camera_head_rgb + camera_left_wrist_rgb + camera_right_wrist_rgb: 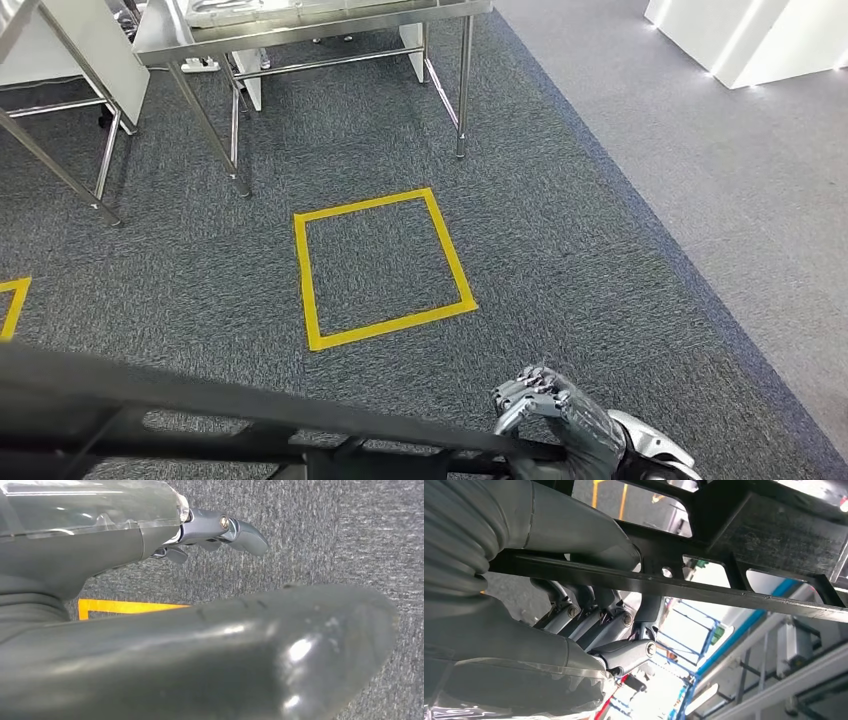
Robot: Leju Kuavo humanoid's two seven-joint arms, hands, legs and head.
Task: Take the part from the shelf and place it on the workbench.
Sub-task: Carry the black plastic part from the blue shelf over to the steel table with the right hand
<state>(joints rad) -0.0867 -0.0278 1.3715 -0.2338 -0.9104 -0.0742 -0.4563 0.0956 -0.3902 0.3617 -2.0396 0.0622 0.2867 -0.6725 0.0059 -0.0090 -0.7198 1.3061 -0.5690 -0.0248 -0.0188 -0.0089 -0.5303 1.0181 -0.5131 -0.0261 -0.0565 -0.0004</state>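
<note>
the right hand (589, 625) gripped the black frame part (704, 587) by a bar; it looked stiff, bulky. left hand (210, 532): open and empty.

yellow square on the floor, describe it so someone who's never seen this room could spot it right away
Start at the steel workbench standing on the dark grey carpet. Just in front of its legs, toward the robot, lies the yellow tape square, a complete four-sided outline with bare carpet inside. The other yellow tape at the far left edge is cut off by the frame, so the complete outline is the one.
</note>
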